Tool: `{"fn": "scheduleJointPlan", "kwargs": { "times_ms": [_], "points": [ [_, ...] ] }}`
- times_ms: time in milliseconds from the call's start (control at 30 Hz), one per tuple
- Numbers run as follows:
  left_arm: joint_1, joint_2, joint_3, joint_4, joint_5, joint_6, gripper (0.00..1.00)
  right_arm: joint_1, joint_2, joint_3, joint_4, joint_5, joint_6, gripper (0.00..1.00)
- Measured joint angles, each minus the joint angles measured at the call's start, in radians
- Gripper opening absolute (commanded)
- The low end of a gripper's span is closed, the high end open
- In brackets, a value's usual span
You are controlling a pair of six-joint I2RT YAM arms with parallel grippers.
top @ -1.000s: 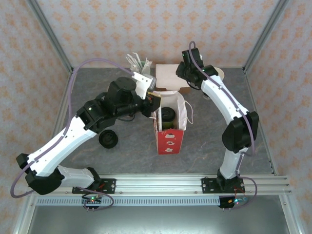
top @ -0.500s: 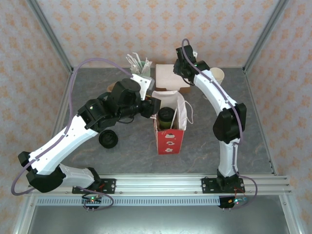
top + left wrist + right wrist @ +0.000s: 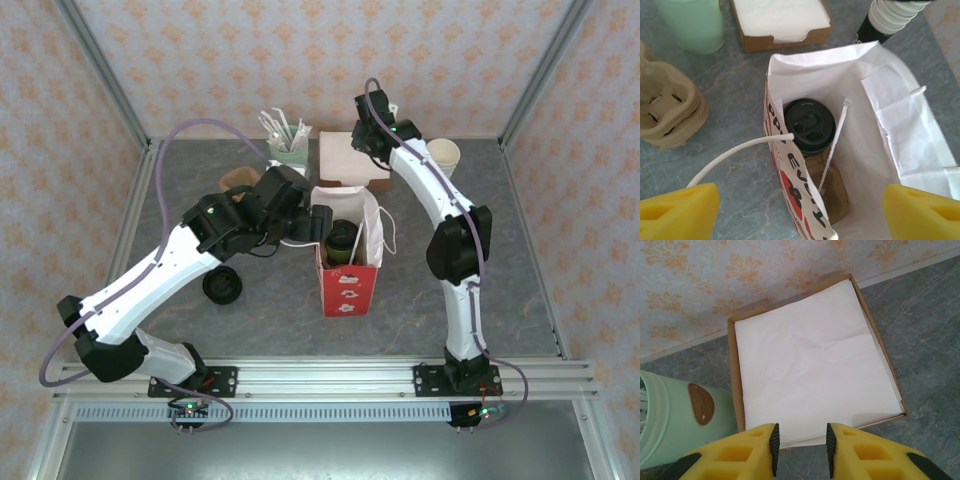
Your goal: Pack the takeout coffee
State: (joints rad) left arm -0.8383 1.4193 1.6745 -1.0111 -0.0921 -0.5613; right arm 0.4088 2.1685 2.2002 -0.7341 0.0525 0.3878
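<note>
At the middle of the grey tabletop (image 3: 500,270), the takeout coffee (image 3: 809,125) stands upright inside the red-and-white paper bag (image 3: 880,100), with its black lid facing up and the cup set close against the bag's printed wall. Through my left wrist camera I see the left gripper (image 3: 800,215) hanging above the bag's open mouth. Its jaws are spread wide and hold nothing, and the cup sits below and between them. A white cord handle (image 3: 740,150) curls out over the bag's rim toward one yellow finger. Farther back, the right gripper (image 3: 800,440) hovers over a cardboard tray of white napkins (image 3: 815,355), its jaws a little apart with nothing between them. A pale mint-green cup (image 3: 675,410) stands just beside that tray. A brown pulp cup carrier (image 3: 670,110) lies near the green cup, well apart from the bag. From overhead I see cream paper cups (image 3: 443,155) toward the back right corner and a round black lid-like piece (image 3: 222,285) lying on the tabletop left of the bag, beside the left arm.
</note>
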Motion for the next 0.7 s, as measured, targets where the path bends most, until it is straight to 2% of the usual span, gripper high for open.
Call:
{"fn": "scheduleJointPlan", "kwargs": {
  "times_ms": [267,700],
  "points": [
    [-0.006,0.091,0.0,-0.023,-0.026,-0.049,0.77,-0.004,0.073,0.049,-0.012,0.001,-0.006,0.34],
    [-0.006,0.142,0.0,-0.032,-0.078,-0.101,0.33,-0.019,0.118,0.078,-0.014,-0.005,-0.008,0.34]
  ]
}}
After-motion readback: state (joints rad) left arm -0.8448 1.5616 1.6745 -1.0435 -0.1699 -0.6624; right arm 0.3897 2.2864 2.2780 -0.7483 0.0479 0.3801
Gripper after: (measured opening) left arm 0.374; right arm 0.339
